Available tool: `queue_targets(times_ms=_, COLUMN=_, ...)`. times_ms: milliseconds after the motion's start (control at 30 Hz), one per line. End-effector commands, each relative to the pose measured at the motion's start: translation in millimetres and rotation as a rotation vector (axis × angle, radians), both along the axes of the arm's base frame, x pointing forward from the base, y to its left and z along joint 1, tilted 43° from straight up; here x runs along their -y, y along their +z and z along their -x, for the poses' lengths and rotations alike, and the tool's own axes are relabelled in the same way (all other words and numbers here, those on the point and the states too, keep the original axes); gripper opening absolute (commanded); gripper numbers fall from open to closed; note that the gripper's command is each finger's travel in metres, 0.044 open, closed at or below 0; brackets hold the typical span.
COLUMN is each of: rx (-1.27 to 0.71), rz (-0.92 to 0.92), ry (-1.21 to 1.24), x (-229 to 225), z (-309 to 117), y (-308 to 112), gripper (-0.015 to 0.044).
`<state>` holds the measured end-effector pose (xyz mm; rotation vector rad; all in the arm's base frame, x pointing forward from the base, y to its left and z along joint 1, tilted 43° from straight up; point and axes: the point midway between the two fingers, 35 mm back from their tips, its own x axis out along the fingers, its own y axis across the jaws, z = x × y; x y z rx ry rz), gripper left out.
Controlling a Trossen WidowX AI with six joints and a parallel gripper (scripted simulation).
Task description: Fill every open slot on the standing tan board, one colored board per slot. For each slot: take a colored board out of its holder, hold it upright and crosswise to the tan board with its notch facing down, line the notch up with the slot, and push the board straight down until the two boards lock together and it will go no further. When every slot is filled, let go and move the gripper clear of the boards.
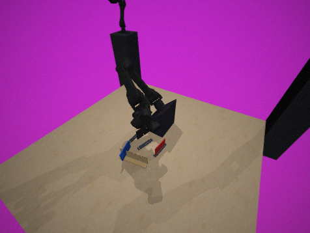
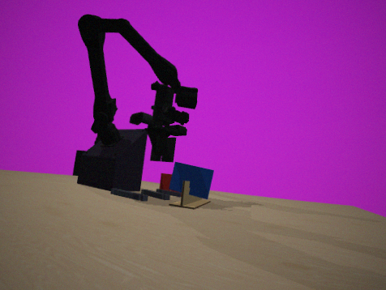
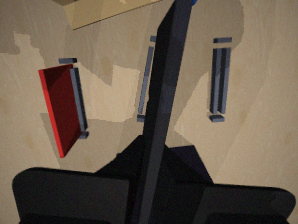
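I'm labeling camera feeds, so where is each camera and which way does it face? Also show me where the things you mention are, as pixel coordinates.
Top: high in front, looking down and back toward the base; whole arm (image 1: 133,92) (image 2: 97,61) shows.
Exterior: low on the robot's right, looking across; whole arm shows.
Wrist: on the arm, looking down past the gripper (image 1: 144,129) (image 2: 162,139) (image 3: 155,150), which shows with its dark board (image 1: 141,133) (image 2: 163,151) (image 3: 167,60).
Top and exterior share the blue board (image 1: 124,150) (image 2: 192,180) (image 3: 195,2) crossing the tan board (image 1: 138,158) (image 2: 186,194) (image 3: 95,15).

Red bd (image 1: 159,146) (image 2: 165,181) (image 3: 62,111), blue bd (image 1: 124,150) (image 2: 192,180), tan slotted bd (image 1: 134,156) (image 2: 186,194).
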<state>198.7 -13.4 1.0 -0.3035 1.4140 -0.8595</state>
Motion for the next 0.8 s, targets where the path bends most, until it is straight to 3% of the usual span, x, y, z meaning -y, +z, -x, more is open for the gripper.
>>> queue_targets(times_ms=0, rx=-0.02, rz=-0.006, ry=0.029, x=-1, z=-12, y=2, gripper=0.0)
queue_targets(times_ms=767, rx=-0.171, rz=-0.023, ry=0.198, x=6, z=-73, y=7, gripper=0.0)
